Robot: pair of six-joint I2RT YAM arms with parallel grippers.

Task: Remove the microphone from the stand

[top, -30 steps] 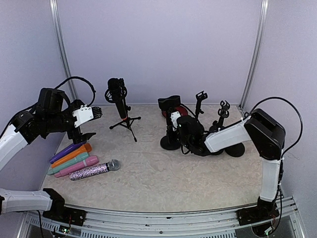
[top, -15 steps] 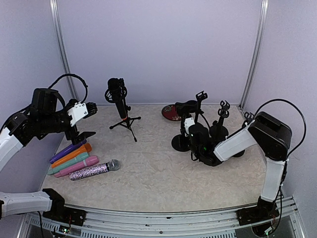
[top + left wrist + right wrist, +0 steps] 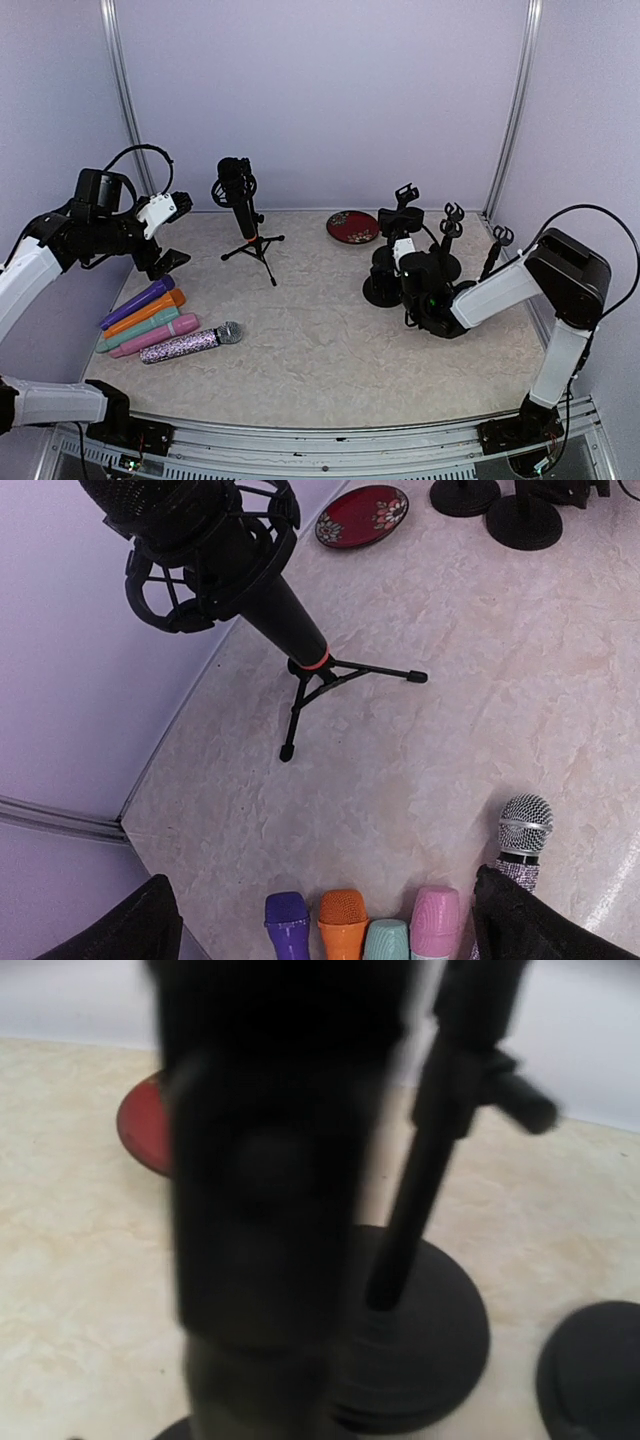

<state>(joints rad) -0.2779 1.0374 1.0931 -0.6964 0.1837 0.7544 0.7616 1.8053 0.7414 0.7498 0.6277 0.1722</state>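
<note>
The black microphone (image 3: 236,190) sits tilted in a shock mount on a small tripod stand (image 3: 256,246) at the back left. It shows in the left wrist view too, the microphone (image 3: 225,565) over the stand (image 3: 318,680). My left gripper (image 3: 172,232) hangs open left of the stand and apart from it. Its fingers (image 3: 125,930) frame the heads of the coloured microphones on the table below. My right gripper (image 3: 404,264) is low among round-based stands at the right. A blurred dark upright shape (image 3: 270,1190) fills its wrist view and hides the jaws.
Several coloured microphones lie in a row at the front left: purple (image 3: 138,300), orange, teal, pink and a glittery one (image 3: 190,343). A red dish (image 3: 352,226) sits at the back. Black stands with round bases (image 3: 447,266) cluster at the right, one with a thin post (image 3: 420,1180).
My right arm has slid a round-based stand to the right, uncovering the red dish. My left gripper has drawn back slightly to the left and turned.
</note>
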